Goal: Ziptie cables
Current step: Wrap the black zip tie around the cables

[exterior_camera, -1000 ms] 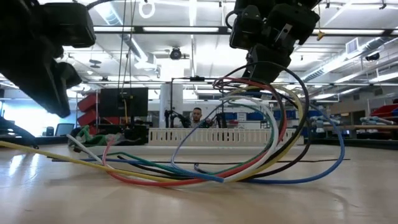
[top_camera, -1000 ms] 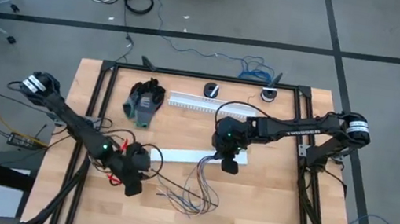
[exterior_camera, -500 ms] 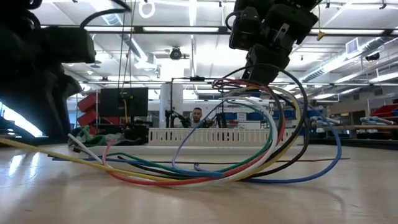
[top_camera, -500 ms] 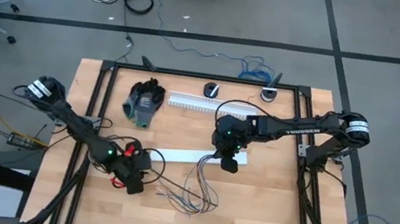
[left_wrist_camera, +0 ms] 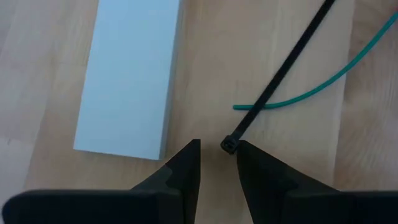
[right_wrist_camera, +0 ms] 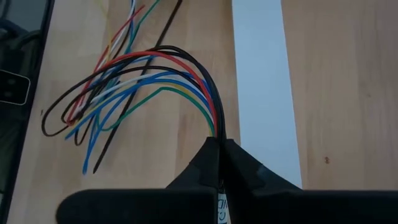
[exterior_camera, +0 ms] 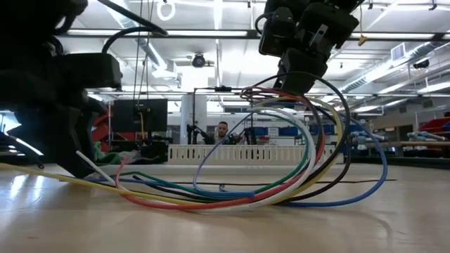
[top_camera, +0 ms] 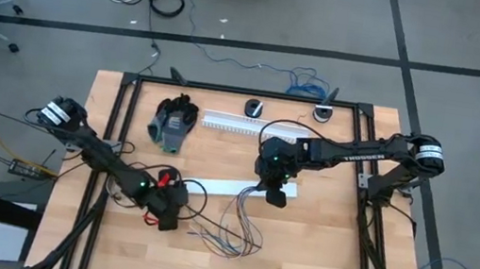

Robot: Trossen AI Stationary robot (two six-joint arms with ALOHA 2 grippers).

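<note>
**Inspector A:** We find the right gripper (top_camera: 274,197) over the middle of the table (top_camera: 318,251), its fingers (right_wrist_camera: 205,163) pinched closed on one end of the cables (exterior_camera: 281,151). In the right wrist view the wires emerge together from between the fingertips and fan out in loops over the wood.

**Inspector B:** Agreed. In the low view the bundle rises from the tabletop in an arch to that gripper, in red, white, yellow, green, blue and black strands. From above, the loose ends (top_camera: 229,238) lie spread on the table in front of the white flat strip (top_camera: 223,186).

**Inspector A:** And the left gripper (top_camera: 167,217)?

**Inspector B:** We see it low over the table, near the left end of that strip. Its fingers (left_wrist_camera: 183,171) stand slightly apart, with the head of a black zip tie (left_wrist_camera: 280,74) lying at the gap between the tips. Whether the fingers touch the tie, we cannot tell. A green wire (left_wrist_camera: 323,81) crosses under the tie's strap.

**Inspector A:** We also note a white slotted duct (top_camera: 232,123) at the back of the table and a glove (top_camera: 173,121) beside it.
</note>
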